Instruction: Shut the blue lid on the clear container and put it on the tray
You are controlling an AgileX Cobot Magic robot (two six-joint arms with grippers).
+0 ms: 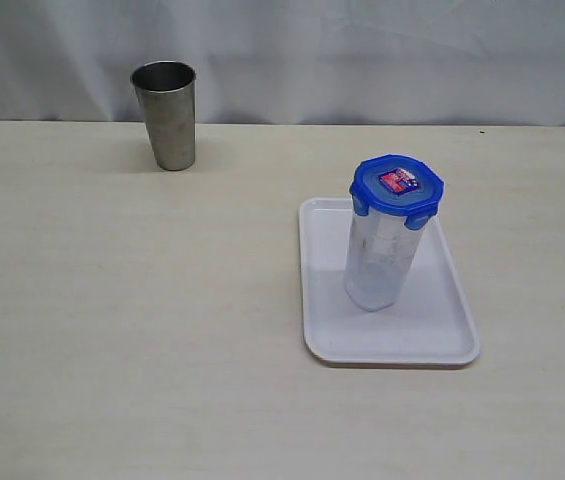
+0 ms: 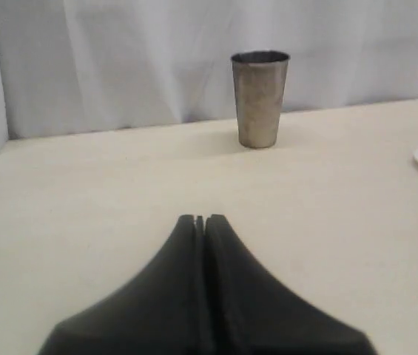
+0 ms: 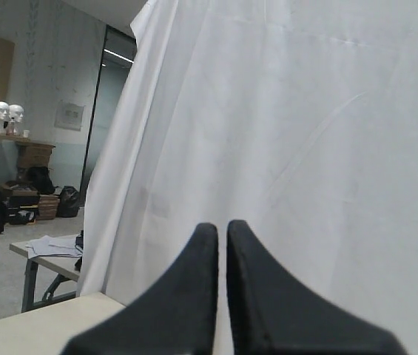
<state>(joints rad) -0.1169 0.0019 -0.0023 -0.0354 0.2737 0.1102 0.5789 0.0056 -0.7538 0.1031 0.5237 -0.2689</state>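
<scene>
In the exterior view a grey steel cup [image 1: 165, 113] is seen standing upright at the far left of the pale tabletop [image 1: 112, 300], close to the white curtain [image 1: 362, 50]. Its inside is dark, and whether anything lies in it cannot be told. Right of the middle, the white tray [image 1: 442, 330] lies flat. The clear container [image 1: 380, 265] stands on the tray, and only the tray's white is seen through its wall. The blue lid [image 1: 397, 186] is seated on its rim, sticker upward. Neither arm is shown in this view.

The left tool [image 2: 200, 219] is shown only in the left wrist view. Its fingers are pressed together on nothing and it is held well above bare tabletop. The cup is seen beyond it, well apart, and a corner of the tray is caught at the frame's edge. The container is left out of this view.

The right tool [image 3: 222, 229] is shown only in the right wrist view. Its fingers are drawn together with a thin slit between them, nothing is held, and it is pointed at the curtain. A room with a paper-strewn table [image 3: 46, 248] is seen past the curtain's edge.
</scene>
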